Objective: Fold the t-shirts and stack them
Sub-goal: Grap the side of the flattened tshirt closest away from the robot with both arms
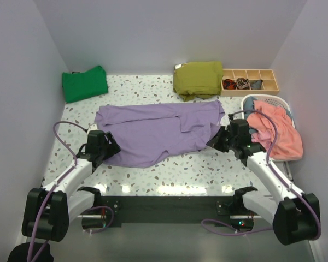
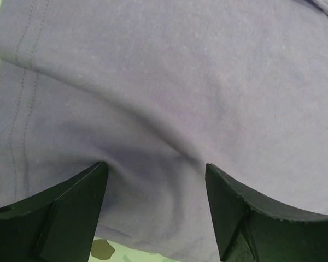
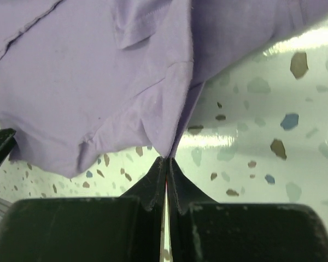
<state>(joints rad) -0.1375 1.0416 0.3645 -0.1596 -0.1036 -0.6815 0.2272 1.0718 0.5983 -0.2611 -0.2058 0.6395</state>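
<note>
Right gripper, jaws pressed together, pinches an edge of the lavender t-shirt. Left gripper, jaws spread wide, straddles a bunched fold at its opposite end. The shirt lies spread on the speckled table. A folded green t-shirt sits beyond its far left corner.

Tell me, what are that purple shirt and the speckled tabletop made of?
The purple shirt: soft matte knit, probably cotton jersey; it drapes, creases, shows stitched hems. The tabletop: glossy terrazzo-look stone or laminate, can't tell which; coloured chips, glare.
</note>
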